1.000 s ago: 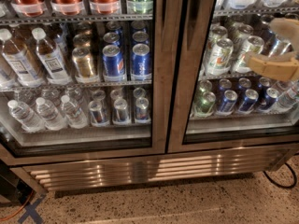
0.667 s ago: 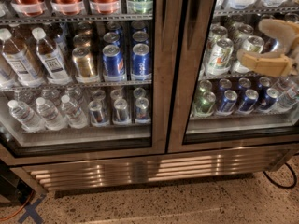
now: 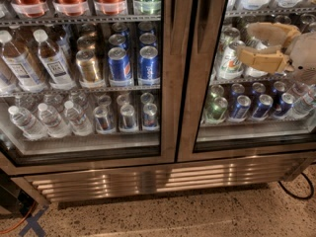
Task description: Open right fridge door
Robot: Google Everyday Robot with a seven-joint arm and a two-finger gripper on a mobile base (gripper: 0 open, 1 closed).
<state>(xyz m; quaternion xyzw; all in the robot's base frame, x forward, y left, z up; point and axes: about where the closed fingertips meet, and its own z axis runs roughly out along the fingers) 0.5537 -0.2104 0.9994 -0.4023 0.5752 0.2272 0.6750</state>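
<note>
The fridge fills the camera view, with wire shelves of cans and bottles and a slatted steel grille at its base. The right fridge door is a glass pane in a steel frame and sits shut, flush with the left door. Its vertical steel handle runs along its left edge by the centre seam. My beige gripper reaches in from the right edge, in front of the right door's glass at middle-shelf height. Its fingers are spread, point left and hold nothing. Its tips are a short way right of the handle.
The left door fronts water bottles, blue Pepsi cans and red cans. A speckled floor lies below. A black cable loops at the lower right. An orange cable and blue tape lie at the lower left.
The gripper has moved left across the right door's glass, towards the handle at the centre seam. The doors have not moved.
</note>
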